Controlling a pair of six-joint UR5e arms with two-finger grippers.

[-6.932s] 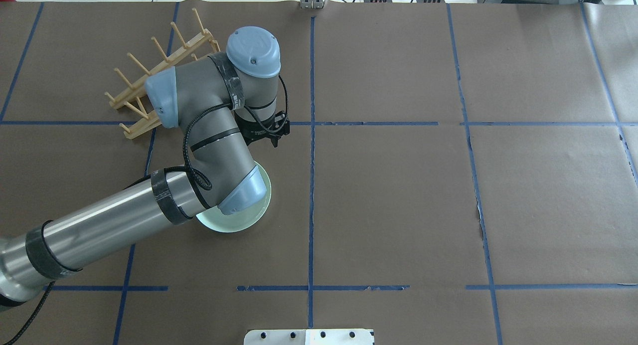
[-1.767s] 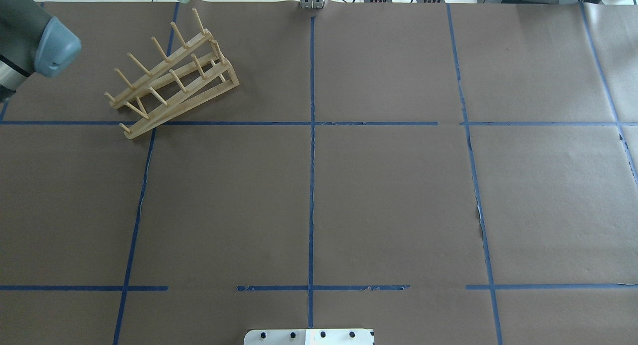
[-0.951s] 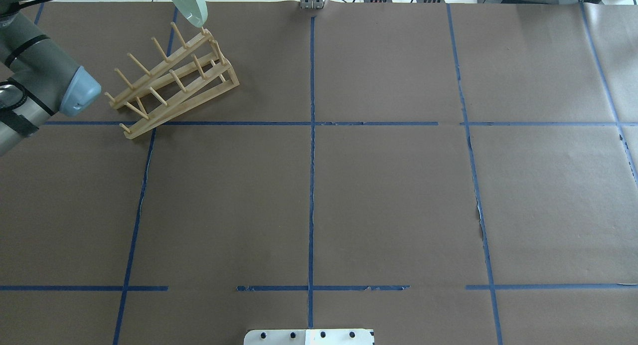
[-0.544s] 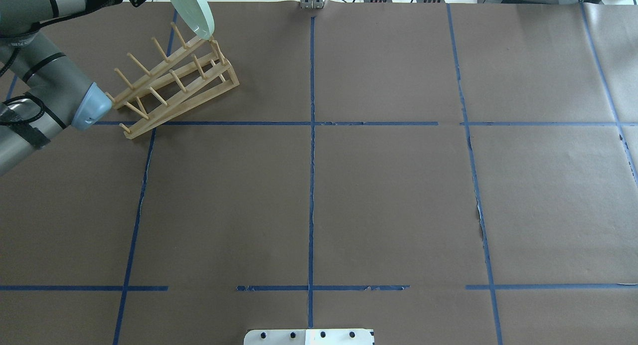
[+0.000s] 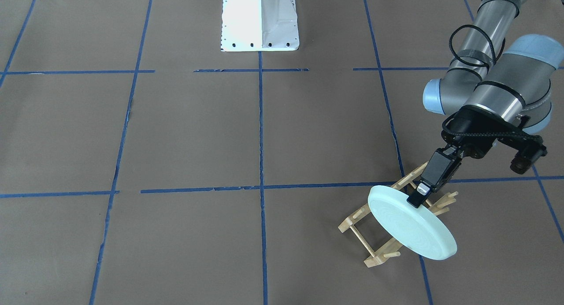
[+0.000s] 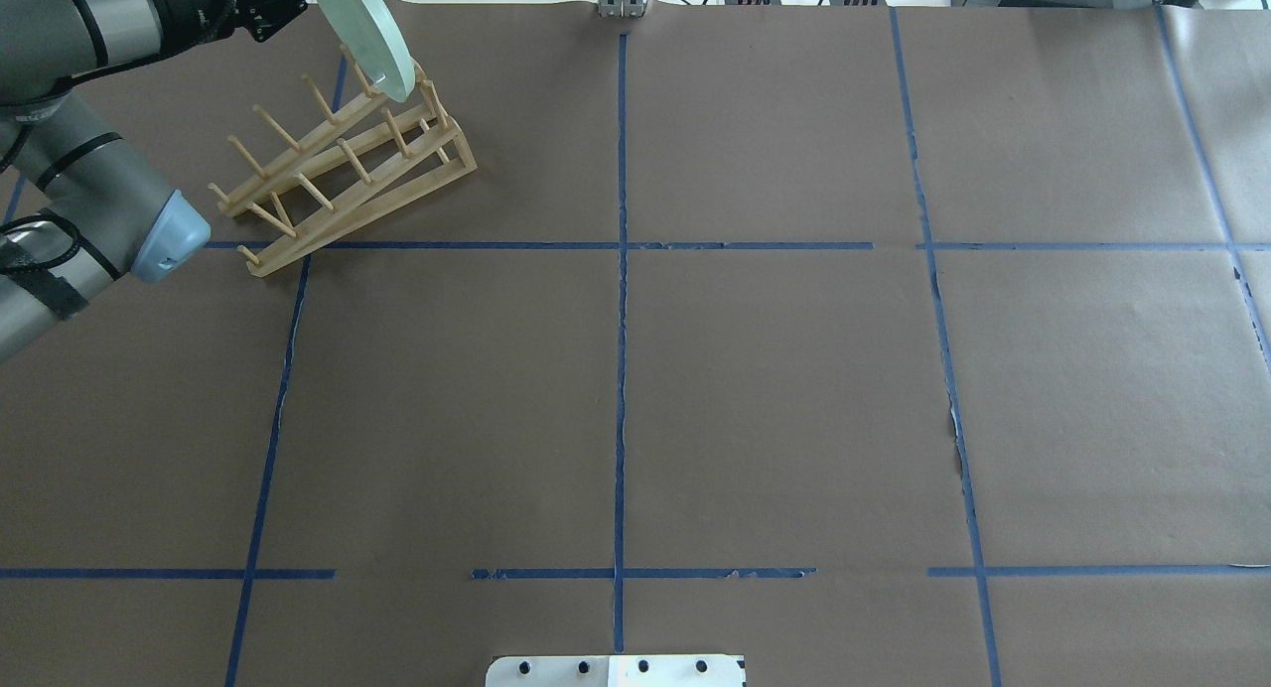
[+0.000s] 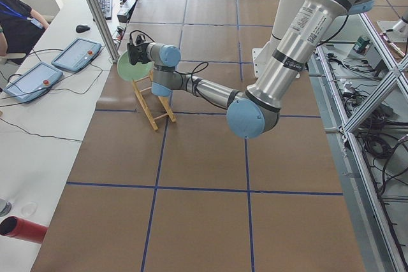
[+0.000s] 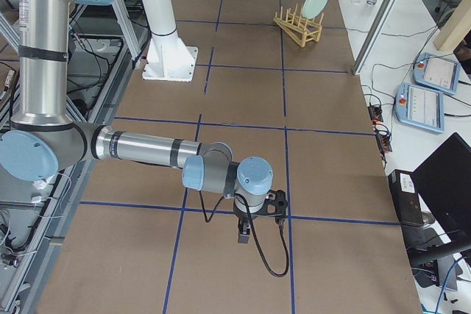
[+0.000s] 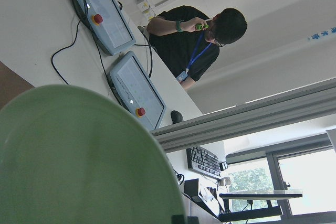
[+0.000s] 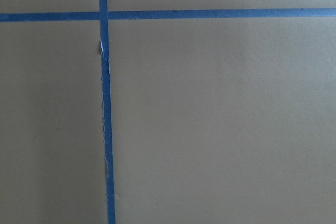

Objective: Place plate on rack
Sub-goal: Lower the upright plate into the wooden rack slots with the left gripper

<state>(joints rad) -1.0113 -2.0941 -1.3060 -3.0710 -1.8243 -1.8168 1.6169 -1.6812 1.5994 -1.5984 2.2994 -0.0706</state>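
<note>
My left gripper (image 5: 417, 200) is shut on the rim of the pale mint-green plate (image 5: 410, 228). It holds the plate on edge and tilted over the far end of the wooden rack (image 5: 373, 253). From overhead the plate (image 6: 373, 40) has its lower edge among the end pegs of the rack (image 6: 338, 171); I cannot tell whether it touches. The plate fills the lower left of the left wrist view (image 9: 79, 156). My right gripper (image 8: 246, 237) hangs low over bare paper far from the rack; I cannot tell whether it is open or shut.
The white robot base (image 5: 260, 18) stands at the table's near-robot edge. Beyond the far edge, close behind the rack, are a metal post (image 7: 95, 11), control tablets (image 7: 80, 54) and a seated operator (image 9: 194, 35). Blue tape lines cross the brown paper.
The plate was lifted off the table and carried to the rack's far end. In the last half second it has come down and slightly left, towards the end pegs.
</note>
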